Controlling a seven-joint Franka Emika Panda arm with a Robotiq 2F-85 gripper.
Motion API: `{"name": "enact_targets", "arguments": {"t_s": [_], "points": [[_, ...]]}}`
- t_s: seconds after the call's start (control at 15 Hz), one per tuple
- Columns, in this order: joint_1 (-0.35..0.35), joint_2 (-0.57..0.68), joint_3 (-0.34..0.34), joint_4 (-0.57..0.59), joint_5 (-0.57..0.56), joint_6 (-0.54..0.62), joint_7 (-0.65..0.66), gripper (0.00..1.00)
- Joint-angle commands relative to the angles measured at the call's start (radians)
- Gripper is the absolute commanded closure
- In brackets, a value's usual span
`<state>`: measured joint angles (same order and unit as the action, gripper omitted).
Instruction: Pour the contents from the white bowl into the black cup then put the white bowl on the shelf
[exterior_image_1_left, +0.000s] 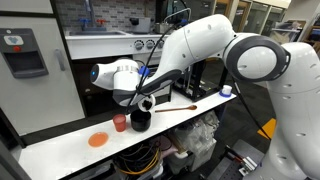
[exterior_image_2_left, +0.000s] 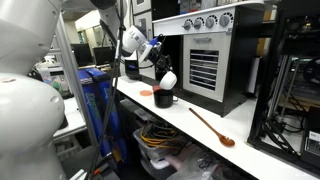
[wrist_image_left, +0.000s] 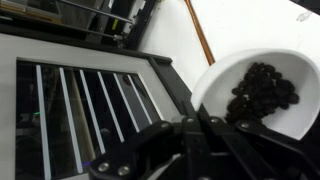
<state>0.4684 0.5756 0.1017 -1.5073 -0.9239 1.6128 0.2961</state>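
My gripper (wrist_image_left: 203, 122) is shut on the rim of the white bowl (wrist_image_left: 222, 78), which holds a heap of dark pieces (wrist_image_left: 262, 92). In both exterior views the bowl (exterior_image_1_left: 147, 103) (exterior_image_2_left: 169, 79) hangs tilted just above the glossy black cup (exterior_image_1_left: 140, 121) (exterior_image_2_left: 164, 99) on the long white countertop (exterior_image_1_left: 60, 148). The gripper (exterior_image_1_left: 143, 97) (exterior_image_2_left: 161, 70) comes down at it from above. The shelf (exterior_image_1_left: 105, 33) is the long white countertop in front of the white cabinet behind the arm.
A red cup (exterior_image_1_left: 120, 123) stands beside the black cup, with an orange disc (exterior_image_1_left: 97, 140) further along. A wooden spoon (exterior_image_1_left: 176, 107) (exterior_image_2_left: 212, 128) lies on the counter, and a small blue-and-white cup (exterior_image_1_left: 226, 91) is near its far end. The toy oven front (exterior_image_2_left: 202, 68) stands close behind.
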Motion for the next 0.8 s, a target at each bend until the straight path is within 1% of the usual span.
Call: {"name": "enact_targets", "arguments": {"t_s": [0.0, 0.33, 0.73], "points": [[-0.001, 0.036, 0.014, 0.032, -0.048, -0.045, -0.014, 0.99], [0.001, 0.059, 0.019, 0.029, -0.096, -0.043, -0.009, 0.99], [0.009, 0.089, 0.027, 0.03, -0.182, -0.039, -0.012, 0.99]]}}
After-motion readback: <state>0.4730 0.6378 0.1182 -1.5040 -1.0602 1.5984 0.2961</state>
